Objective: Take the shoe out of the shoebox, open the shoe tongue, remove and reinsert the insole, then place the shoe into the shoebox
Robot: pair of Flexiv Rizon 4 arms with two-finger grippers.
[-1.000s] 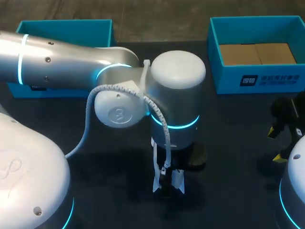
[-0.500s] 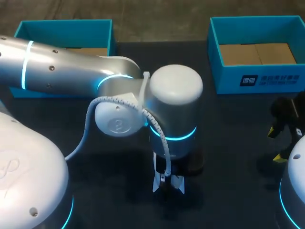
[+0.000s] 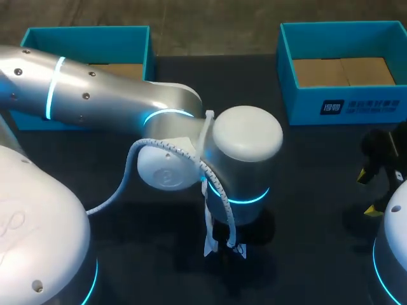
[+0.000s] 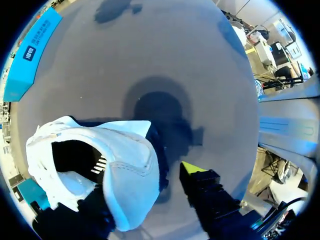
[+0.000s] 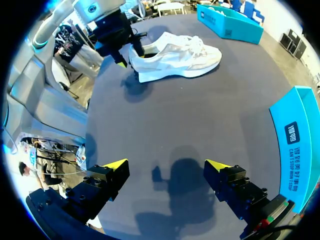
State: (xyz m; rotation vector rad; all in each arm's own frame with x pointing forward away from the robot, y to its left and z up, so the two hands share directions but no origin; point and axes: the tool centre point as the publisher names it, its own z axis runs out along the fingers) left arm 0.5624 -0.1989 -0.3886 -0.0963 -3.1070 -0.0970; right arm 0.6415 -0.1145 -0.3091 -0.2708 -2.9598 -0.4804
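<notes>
The white shoe is sitting out on the dark worktop, resting on its sole and not in either box. The left shoebox and the right shoebox are both hanging out at the back edge, well apart from it. In the head view the shoe is mostly hiding under the left arm, with only a sliver of white poking out near the front middle.

The bit that matters is how it's lying. In the right wrist view its long axis is running heel-to-toe away from the left hand. The heel end is sitting right at that hand and the toe is aiming roughly toward the left shoebox. The left wrist view is looking straight down into the shoe's open collar, so that hand is parked at the heel rim. Honestly can't tell whether it's actually clamping the heel or just sitting against it.

The right hand is gaping wide and holding nothing, hovering over bare worktop with the shoe well ahead of it.

So the left arm is way nearer. My guess is the shoe is already out and the tongue-opening step is coming up. The laces and tongue are lying further along toward the toe, past the left hand.
</notes>
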